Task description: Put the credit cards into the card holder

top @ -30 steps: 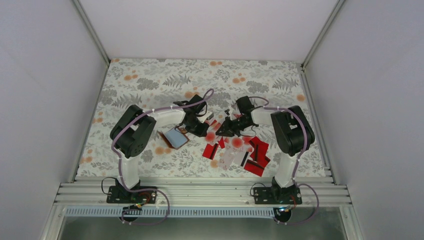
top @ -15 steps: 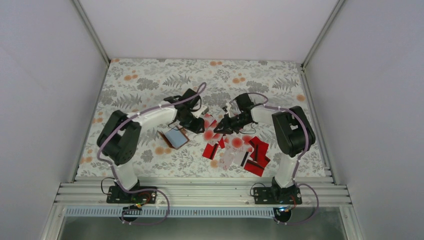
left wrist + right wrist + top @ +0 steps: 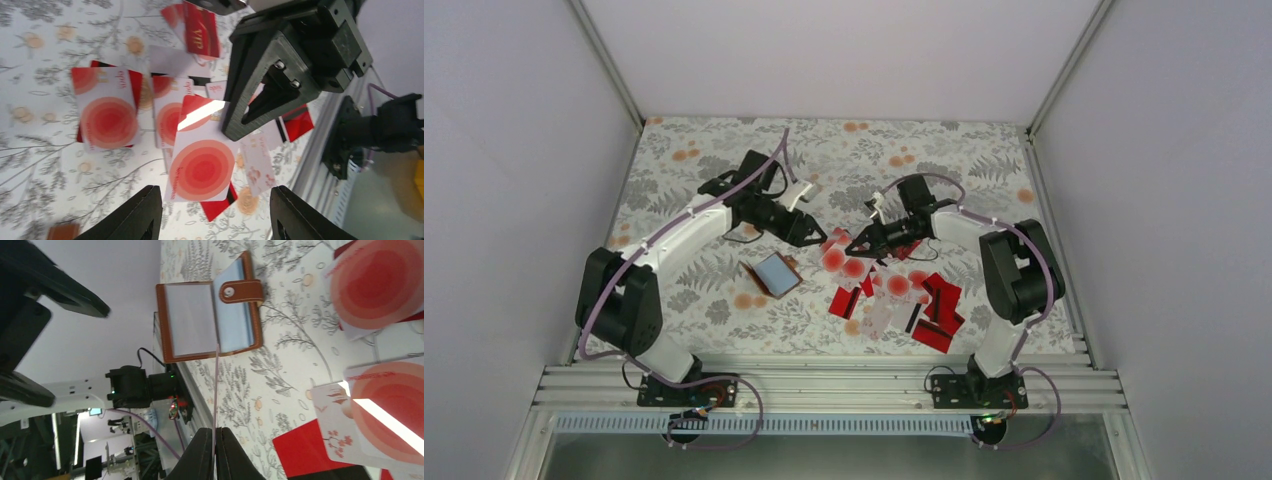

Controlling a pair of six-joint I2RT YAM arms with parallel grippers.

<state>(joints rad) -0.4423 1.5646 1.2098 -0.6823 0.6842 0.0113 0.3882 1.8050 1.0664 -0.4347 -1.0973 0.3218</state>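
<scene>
The card holder lies open on the floral table, brown with pale blue-grey pockets and a snap tab, also seen in the right wrist view. Several credit cards, red ones and white ones with red blotches, are scattered to its right. My right gripper is shut on a white credit card, which shows edge-on as a thin line and face-on in the left wrist view. My left gripper hangs open and holds nothing, just behind the holder and facing the right gripper.
Loose cards cover the table between and right of the grippers. The aluminium rail with both arm bases runs along the near edge. White walls enclose the table on three sides.
My left gripper has opened and moved up and to the left, away from the card holder. The right gripper has shifted slightly left, still shut on its card.
</scene>
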